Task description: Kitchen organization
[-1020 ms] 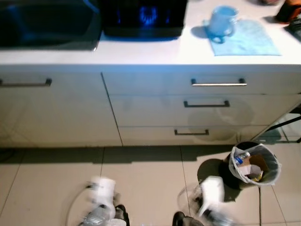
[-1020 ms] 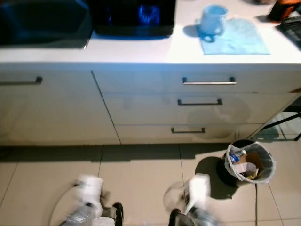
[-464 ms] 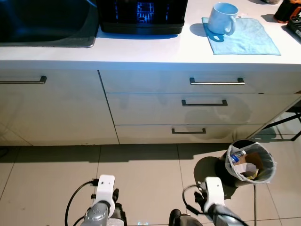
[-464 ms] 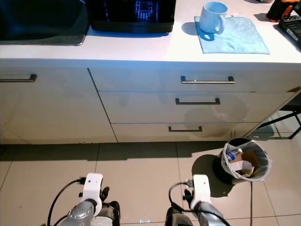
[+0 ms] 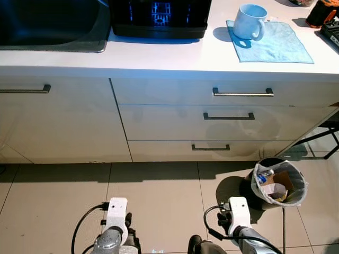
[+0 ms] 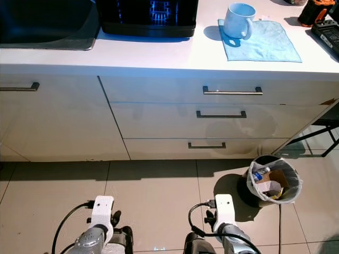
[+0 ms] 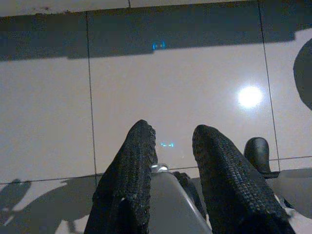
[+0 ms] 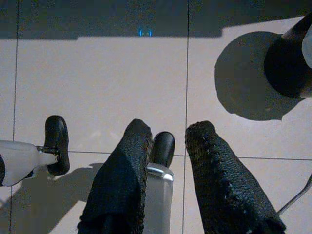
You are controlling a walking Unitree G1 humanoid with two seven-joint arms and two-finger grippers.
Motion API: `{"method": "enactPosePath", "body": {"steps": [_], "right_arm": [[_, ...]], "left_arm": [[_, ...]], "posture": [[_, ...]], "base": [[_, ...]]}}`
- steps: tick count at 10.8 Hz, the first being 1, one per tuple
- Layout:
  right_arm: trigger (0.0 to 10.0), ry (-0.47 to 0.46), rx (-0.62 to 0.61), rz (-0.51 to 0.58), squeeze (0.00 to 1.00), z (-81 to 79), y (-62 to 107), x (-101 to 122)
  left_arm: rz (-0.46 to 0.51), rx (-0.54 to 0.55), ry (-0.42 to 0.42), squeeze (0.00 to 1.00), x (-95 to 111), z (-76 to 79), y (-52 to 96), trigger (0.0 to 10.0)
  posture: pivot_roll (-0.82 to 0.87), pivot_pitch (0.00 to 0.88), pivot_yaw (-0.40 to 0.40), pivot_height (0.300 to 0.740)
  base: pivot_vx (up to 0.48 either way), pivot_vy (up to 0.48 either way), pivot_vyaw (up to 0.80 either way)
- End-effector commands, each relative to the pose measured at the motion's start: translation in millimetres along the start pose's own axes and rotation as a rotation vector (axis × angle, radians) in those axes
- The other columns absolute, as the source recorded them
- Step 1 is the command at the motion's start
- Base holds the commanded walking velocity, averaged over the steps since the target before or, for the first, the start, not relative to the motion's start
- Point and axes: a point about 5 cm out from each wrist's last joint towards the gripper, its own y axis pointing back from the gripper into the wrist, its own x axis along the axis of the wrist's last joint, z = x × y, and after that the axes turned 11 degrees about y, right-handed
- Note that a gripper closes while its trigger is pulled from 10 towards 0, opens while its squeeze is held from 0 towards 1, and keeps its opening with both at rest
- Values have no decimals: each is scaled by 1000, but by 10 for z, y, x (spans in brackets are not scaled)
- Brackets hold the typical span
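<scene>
Pale-blue mug stands upright, handle toward the counter's front edge, on a blue cloth near the white counter's right end. Left gripper and right gripper hang low over floor tiles, fingers spread, empty.

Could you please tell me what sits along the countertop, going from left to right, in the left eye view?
Dark sink → black appliance with a blue display → light blue mug standing on the blue cloth → orange and black item at the far right corner.
</scene>
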Motion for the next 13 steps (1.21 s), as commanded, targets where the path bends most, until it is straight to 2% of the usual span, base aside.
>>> {"method": "enactPosePath", "body": {"steps": [1,5,8,11,13], "right_arm": [[10000,-6,2,-40,0,-12,22,-102],[10000,-31,11,-44,0,-107,15,-125],[10000,-41,14,-48,0,-136,19,-149],[10000,-39,12,-54,0,-121,31,-179],[10000,-37,13,-54,0,-121,32,-181]], "left_arm": [[-25,1,-10,0,-84,-13,25,10000],[-31,-25,-78,0,-57,-38,19,10000],[-17,-40,-101,0,-20,-20,9,10000],[-27,-45,-84,0,-38,27,6,10000],[-31,-36,-79,0,-45,9,8,10000]], "posture": [[132,185,-33,740],[130,168,19,740],[120,151,29,740],[120,147,25,740],[126,155,21,740]], "base": [[0,0,0],[0,0,0],[0,0,0],[0,0,0],[0,257,0]]}}
